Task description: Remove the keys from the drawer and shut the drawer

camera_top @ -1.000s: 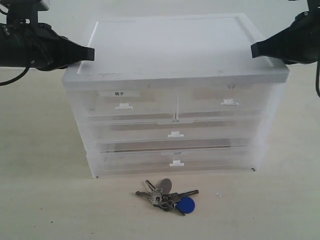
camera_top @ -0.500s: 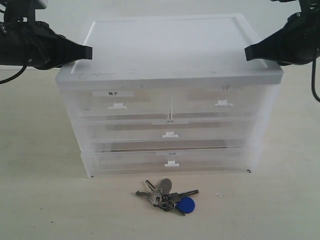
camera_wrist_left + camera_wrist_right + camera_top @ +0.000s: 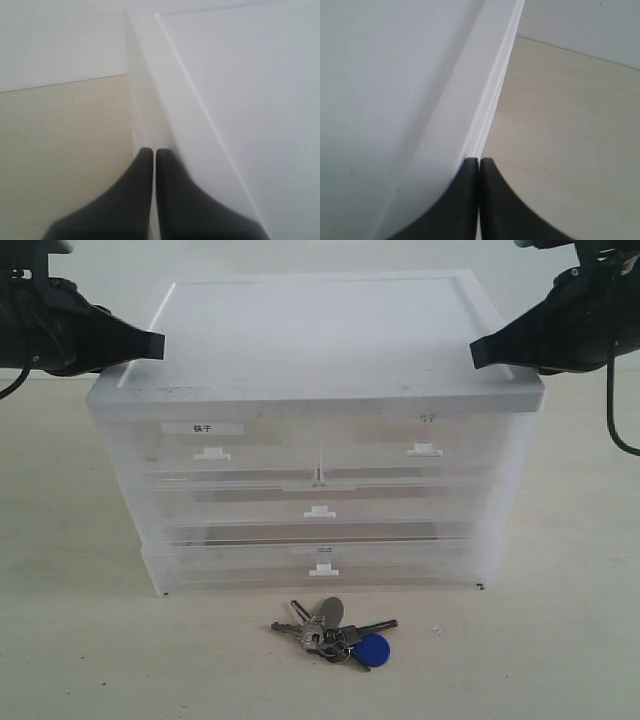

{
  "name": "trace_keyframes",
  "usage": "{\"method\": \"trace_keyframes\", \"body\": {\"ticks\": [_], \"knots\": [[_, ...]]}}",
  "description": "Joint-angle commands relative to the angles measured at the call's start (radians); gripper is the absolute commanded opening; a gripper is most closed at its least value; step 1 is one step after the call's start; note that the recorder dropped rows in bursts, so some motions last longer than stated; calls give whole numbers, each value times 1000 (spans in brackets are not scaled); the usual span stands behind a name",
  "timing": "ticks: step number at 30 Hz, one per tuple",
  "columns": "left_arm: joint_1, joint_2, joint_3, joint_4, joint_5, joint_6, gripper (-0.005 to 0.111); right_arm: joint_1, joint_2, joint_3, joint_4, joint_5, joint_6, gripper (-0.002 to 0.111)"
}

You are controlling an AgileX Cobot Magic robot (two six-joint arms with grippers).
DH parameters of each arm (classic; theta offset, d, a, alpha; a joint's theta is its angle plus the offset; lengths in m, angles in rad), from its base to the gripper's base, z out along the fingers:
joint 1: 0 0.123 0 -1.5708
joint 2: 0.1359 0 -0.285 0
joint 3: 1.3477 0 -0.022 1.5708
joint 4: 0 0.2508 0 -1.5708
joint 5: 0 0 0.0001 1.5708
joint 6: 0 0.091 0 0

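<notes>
The keys [image 3: 335, 632], silver on a ring with a round blue fob and a grey oval tag, lie on the table in front of the cabinet. The drawer [image 3: 424, 450], at the top right with a faint label and a white tab handle, sits pushed in flush. My left gripper [image 3: 158, 343] [image 3: 154, 151] is shut, its tip at the left edge of the cabinet's lid. Opposite it, my right gripper [image 3: 475, 352] [image 3: 479, 160] is shut with its tip at the lid's right edge. Neither holds anything.
The translucent white cabinet [image 3: 320, 335] has a top left drawer with a bold black label [image 3: 203, 428] and two full-width drawers [image 3: 320, 512] below, all shut. The beige table [image 3: 70, 640] lies around it, with a pale wall behind.
The cabinet has slid to the left across the table, and both gripper tips have moved left along with it. The keys have stayed where they were.
</notes>
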Motion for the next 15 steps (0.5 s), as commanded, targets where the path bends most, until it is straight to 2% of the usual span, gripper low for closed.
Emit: {"method": "trace_keyframes", "body": {"ticks": [1, 4, 9, 15], "knots": [[-36, -12, 24, -17, 31, 0, 5, 53, -4, -4, 71, 43, -35, 0], [-32, -12, 56, -22, -83, -20, 5, 51, -21, -4, 20, 32, -40, 0], [-32, -28, 78, -22, -149, -22, 5, 13, -71, -4, -51, 16, 1, 0], [-29, -130, 110, -22, -216, -22, 5, -89, -161, -4, -103, 3, 65, 0]]}}
